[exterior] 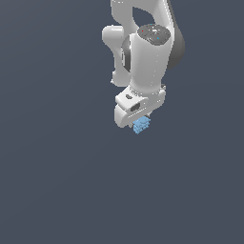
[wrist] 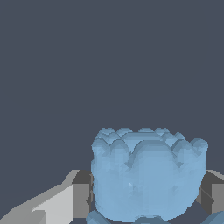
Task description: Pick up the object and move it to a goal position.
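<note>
The object [wrist: 146,175], a light-blue lumpy block with a scalloped crown, sits between my two fingers [wrist: 81,199], one pad pressed to each flank. In the exterior view the object [exterior: 141,125] protrudes just below my gripper [exterior: 139,121], mostly hidden by the white hand housing. My fingers are clamped on it. The arm [exterior: 147,52] descends from the top of the exterior view. The plain dark grey ground [exterior: 57,181] surrounds it; contact between object and ground cannot be determined.
</note>
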`<state>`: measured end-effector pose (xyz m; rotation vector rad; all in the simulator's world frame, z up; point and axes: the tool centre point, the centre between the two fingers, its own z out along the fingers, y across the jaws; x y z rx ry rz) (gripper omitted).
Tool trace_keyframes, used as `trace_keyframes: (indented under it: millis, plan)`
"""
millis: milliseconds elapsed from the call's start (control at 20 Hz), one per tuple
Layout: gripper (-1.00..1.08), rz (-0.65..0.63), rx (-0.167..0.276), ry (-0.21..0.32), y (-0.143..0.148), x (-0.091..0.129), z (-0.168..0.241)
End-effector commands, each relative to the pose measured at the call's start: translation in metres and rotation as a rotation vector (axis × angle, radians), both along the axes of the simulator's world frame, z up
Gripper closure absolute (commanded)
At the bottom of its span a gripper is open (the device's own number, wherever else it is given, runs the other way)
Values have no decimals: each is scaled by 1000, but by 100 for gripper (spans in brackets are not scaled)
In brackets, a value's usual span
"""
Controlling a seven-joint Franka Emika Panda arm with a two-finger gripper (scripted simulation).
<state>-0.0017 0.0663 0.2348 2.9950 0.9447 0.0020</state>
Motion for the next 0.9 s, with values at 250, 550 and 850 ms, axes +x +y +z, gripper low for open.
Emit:
trace_keyframes:
  millis: [250,550,850]
  plan:
    - [108,0,1,2,7,-5,52]
    - [108,-1,1,2,8,-6,68]
    - [108,-1,1,2,8,-5,65]
